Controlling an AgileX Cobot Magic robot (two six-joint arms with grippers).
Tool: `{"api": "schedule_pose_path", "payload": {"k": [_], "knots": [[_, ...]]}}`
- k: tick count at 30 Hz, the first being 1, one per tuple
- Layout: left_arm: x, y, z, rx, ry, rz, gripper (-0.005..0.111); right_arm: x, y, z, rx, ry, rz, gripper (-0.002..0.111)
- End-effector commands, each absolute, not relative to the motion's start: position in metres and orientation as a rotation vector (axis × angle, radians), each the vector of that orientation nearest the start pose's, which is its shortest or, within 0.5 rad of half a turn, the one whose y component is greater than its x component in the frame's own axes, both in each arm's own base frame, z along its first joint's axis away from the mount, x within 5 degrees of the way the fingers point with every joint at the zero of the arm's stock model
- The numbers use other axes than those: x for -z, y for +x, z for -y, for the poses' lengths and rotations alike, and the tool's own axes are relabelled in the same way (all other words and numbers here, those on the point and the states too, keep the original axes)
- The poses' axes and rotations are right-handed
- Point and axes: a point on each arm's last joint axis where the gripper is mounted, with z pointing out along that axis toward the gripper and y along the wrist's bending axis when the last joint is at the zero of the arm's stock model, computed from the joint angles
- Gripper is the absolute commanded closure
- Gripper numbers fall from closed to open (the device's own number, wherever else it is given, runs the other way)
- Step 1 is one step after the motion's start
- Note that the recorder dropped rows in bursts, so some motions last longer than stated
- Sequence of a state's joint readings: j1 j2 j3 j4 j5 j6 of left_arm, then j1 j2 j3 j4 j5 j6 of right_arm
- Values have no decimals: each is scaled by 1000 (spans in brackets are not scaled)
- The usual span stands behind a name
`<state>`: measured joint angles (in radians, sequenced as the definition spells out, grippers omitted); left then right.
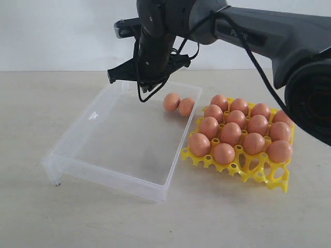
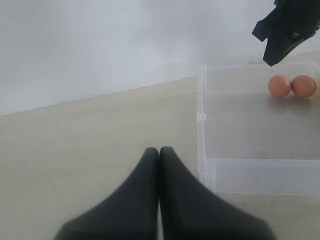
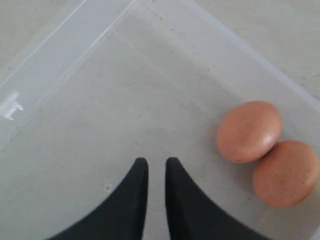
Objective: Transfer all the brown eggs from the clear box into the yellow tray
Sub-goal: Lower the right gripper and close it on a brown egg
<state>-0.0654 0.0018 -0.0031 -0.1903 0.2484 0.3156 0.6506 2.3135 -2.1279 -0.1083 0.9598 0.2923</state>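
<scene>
The right gripper (image 3: 157, 162) hangs over the bare floor of the clear box (image 1: 111, 181), its fingers parted by a narrow slit with nothing between them. Near it, in one corner of the box on the side that faces the tray, lie the last two brown eggs (image 3: 248, 131). They rest on their sides and touch each other; the rest of the box floor holds nothing.

The left gripper (image 2: 159, 150) sits outside the box, high over the tabletop (image 2: 100, 130) near the corner diagonally opposite that pair. Its fingers are pressed together and empty.

Just beside the box's long wall stands the yellow tray (image 1: 258, 173), with fourteen eggs seated one per cell. Two neighbouring cells (image 1: 249, 164) remain unfilled, at the tray corner farthest from the box's egg corner.

By that count the job looks nearly finished: two eggs to lift and two cells waiting for them.

The eggs are smooth, matt to softly glossy, orange-brown with faint darker speckling. They are all much the same size, and rounded enough that the pair could roll when nudged
</scene>
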Motion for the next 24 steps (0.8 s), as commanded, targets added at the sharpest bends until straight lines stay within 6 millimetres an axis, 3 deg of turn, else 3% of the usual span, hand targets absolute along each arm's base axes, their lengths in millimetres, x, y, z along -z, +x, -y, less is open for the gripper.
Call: {"api": "schedule_pose_path", "payload": {"k": [1,2,5,8,16,20,24], "knots": [[-192,55,8,4,194,-1704,111,-214,422,-308,-203,-452,-2566,45],[-192,55,8,4,194,-1704,111,-211,426,-311,-249,-345,-2548,29],[-192,55,8,4,194,-1704,111,-201,433,-315,-358,-60,-2529,25],[-192,55,8,4,194,-1704,111,-189,437,-311,-329,146,-2537,25],[-192,55,8,4,194,-1704,111,-188,439,-307,-249,122,-2529,29],[-192,55,8,4,194,-1704,111,-187,440,-298,-104,100,-2527,29],[-192,55,8,4,194,-1704,111,-188,445,-293,-63,119,-2474,29]]}}
